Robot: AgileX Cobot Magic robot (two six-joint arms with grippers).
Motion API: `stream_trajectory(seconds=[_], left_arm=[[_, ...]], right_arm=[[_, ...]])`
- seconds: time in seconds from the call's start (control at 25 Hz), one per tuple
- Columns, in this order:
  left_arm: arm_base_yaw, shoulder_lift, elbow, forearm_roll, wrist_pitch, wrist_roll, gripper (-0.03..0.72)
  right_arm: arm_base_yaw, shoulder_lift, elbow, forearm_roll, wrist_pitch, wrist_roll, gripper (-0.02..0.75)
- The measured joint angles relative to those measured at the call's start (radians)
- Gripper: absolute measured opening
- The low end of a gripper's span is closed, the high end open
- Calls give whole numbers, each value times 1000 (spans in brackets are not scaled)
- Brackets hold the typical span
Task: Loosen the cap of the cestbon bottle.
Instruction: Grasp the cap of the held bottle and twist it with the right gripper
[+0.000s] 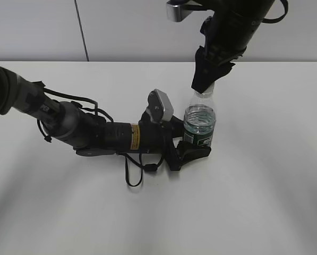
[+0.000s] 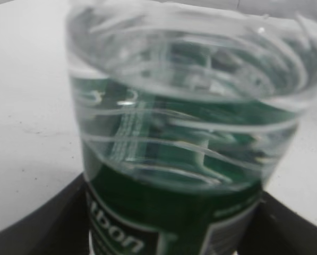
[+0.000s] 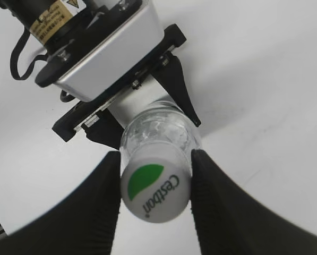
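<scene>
The cestbon bottle [image 1: 200, 123], clear and ribbed with a dark green label, stands upright on the white table. My left gripper [image 1: 193, 150] lies low and is shut on its lower body; the bottle fills the left wrist view [image 2: 179, 133], with the black fingers at both lower corners. My right gripper [image 1: 205, 84] comes down from above and is shut on the white cap [image 3: 155, 188], which shows a green patch and "Cestbon" lettering. Both black fingers press the cap's sides in the right wrist view. In the exterior view the cap is mostly hidden by the fingers.
The white table [image 1: 264, 186] stretches all round the bottle. The left arm with its cables [image 1: 94, 133] lies across the table's left half. A pale wall stands behind the table's far edge [image 1: 121, 61].
</scene>
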Motion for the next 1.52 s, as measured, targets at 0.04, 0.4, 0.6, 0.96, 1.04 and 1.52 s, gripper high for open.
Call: stream_trajectory(seconds=[0.04,0.4,0.6,0.96,1.04,1.52], left_arm=[[0,0,0,0,0,0,523],[0,0,0,0,0,0,523],[0,0,0,0,0,0,523],[0,0,0,0,0,0,523],[0,0,0,0,0,0,523],[0,0,0,0,0,0,523]], right_arm=[[0,0,0,0,0,-3,324],[0,0,1,7,0,139,561],[0,0,1,19,-30,455,569],[0,0,1,27,-29,796,569],[0,1,1,27,-12,800,569],[0,1,1,26,25,776,302]])
